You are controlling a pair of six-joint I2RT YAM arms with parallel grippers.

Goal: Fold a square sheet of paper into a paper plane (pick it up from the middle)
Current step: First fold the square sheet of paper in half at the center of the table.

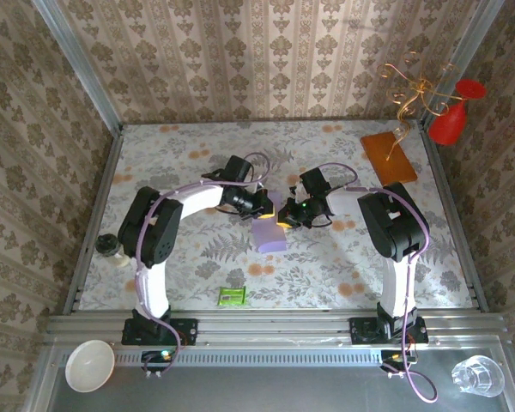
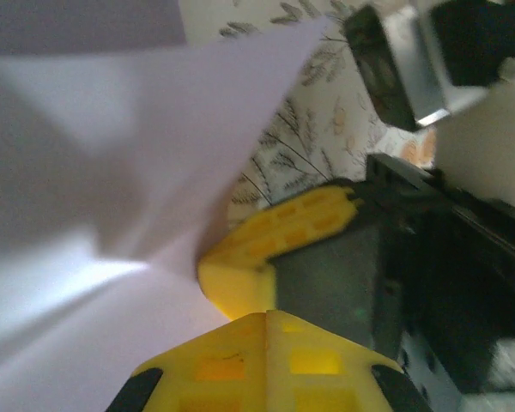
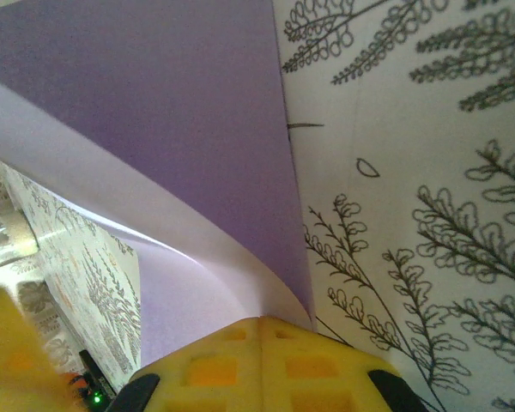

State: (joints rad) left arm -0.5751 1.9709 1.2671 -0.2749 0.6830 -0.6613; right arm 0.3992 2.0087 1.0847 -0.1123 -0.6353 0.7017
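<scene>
Paper lavender; left pincer yellow; tablecloth white, grey fern print; board orange-brown; vase red.

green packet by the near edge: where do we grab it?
Probably top-down, jaws across its narrower near-to-far span. The packet lies flat on the table and is wider than it is deep, so a side approach finds no raised edge to catch.

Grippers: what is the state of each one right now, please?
Left gripper: shut on the lavender paper sheet.
Right gripper: shut on the same sheet.
</scene>
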